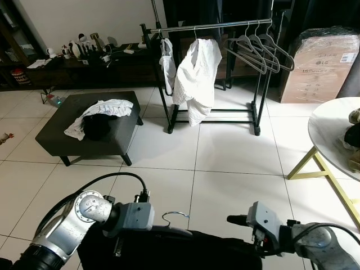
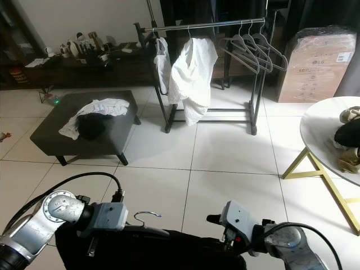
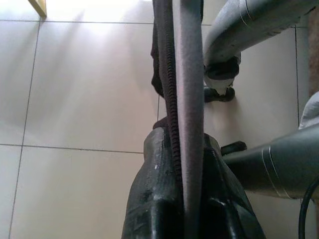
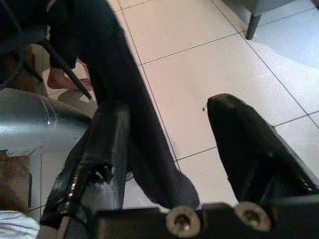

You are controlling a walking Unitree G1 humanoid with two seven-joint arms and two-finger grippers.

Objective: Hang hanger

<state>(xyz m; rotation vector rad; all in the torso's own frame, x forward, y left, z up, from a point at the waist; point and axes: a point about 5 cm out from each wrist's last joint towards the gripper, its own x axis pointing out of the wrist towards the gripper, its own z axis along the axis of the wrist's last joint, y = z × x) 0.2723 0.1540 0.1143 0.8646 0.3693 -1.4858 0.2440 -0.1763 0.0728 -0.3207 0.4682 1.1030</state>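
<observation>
Down at the lower edge of the head views, the left gripper (image 3: 187, 199) is clamped on the hanger (image 1: 175, 216): the left wrist view shows both black fingers pressed tight against a grey bar that runs straight up between them, with a strip of dark cloth alongside it. The hanger's metal hook (image 2: 145, 216) curls up just beside the left wrist, over the top of a black garment (image 1: 169, 247) that spreads between the two arms, low in front of the robot. The right gripper (image 4: 169, 144) has its fingers spread wide apart, and a fold of the black garment hangs down through the gap, lying against one finger (image 4: 107, 144) while the other stands clear of it over the white tile floor (image 1: 236, 152).

Farther out, across the tiles, stands a black clothes rack (image 1: 256, 84). A white shirt (image 1: 196, 79) hangs near the middle of its rail, a smaller pale garment (image 1: 167, 64) hangs at its left end, and a cluster of bare hangers (image 1: 261, 48) hangs toward its right end. To the left of the rack is a dark low bench (image 1: 121, 138) with a white cloth (image 1: 104, 109) and a black cloth (image 1: 97, 128) heaped on top. A large cardboard box (image 1: 323, 64) sits to the right of the rack, and the rim of a round white table (image 1: 320, 132) on gold legs comes in at the right edge. A dark low shelf (image 1: 67, 70) crowded with small items runs along the back wall on the left
</observation>
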